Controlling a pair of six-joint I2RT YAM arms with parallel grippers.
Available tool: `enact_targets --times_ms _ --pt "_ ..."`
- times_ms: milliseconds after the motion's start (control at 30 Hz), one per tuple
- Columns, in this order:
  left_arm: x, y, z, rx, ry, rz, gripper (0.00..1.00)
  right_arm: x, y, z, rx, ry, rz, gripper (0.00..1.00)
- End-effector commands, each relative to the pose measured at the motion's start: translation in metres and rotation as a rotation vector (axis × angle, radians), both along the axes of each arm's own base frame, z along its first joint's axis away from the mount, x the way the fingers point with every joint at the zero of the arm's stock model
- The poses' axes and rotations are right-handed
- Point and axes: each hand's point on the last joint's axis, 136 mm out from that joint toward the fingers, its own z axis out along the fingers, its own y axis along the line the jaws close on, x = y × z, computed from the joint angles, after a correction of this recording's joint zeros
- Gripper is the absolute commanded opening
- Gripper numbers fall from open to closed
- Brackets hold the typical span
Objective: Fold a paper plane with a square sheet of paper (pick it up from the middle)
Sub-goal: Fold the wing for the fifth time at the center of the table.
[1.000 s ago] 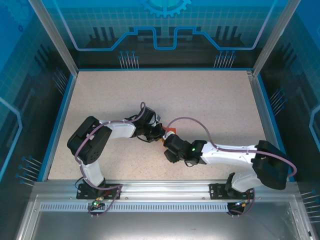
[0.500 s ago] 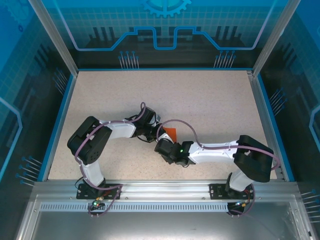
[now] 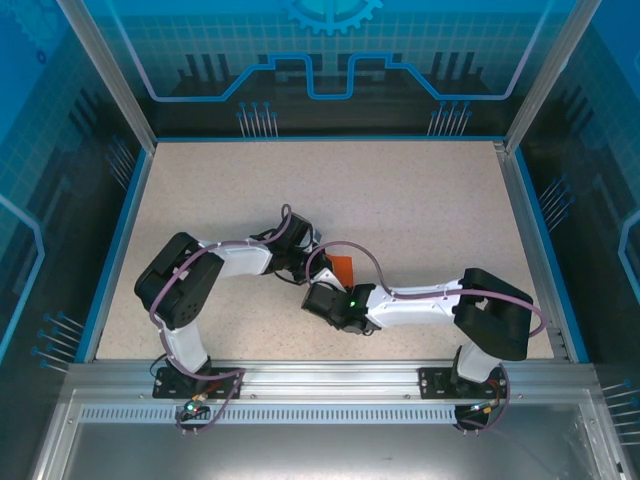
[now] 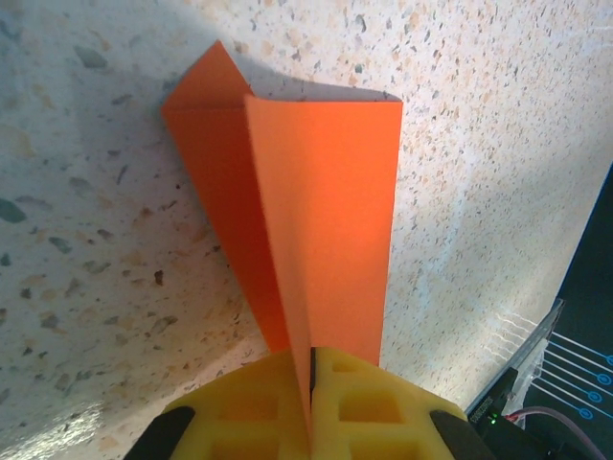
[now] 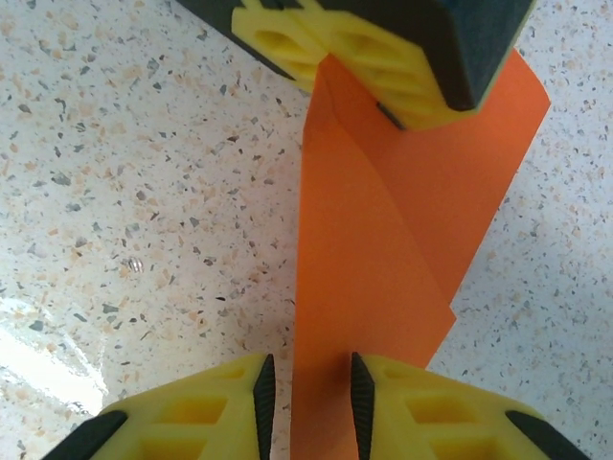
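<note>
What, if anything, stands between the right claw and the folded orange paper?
Nothing visible does. The folded orange paper runs straight in between the open jaws of the right claw, while the left claw is shut on its far end.
</note>
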Motion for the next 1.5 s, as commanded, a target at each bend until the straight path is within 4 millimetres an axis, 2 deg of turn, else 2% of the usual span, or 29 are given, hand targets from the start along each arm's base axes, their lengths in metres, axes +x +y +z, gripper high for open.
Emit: enact_targets --times_ms 0,733,1067,1300,1467 --pt "0.002 -0.005 0.011 -0.006 -0.016 -0.008 0.04 0.0 -0.001 0.003 -0.02 -0.022 -0.009 0.29" --pt "0.001 -0.004 0.015 -0.002 -0.015 -0.005 0.05 0.001 -0.004 -0.002 -0.036 -0.025 -0.03 0.1" --pt "0.0 -0.001 0.018 0.011 -0.023 0.007 0.07 0.002 -0.007 -0.007 -0.027 -0.017 -0.051 0.06" --pt "0.0 0.0 0.016 0.013 -0.02 0.006 0.05 0.002 -0.01 -0.005 -0.021 -0.024 -0.056 0.17" --pt "-0.001 -0.001 0.018 0.007 -0.023 0.006 0.05 0.001 -0.011 -0.009 -0.035 -0.021 -0.058 0.18"
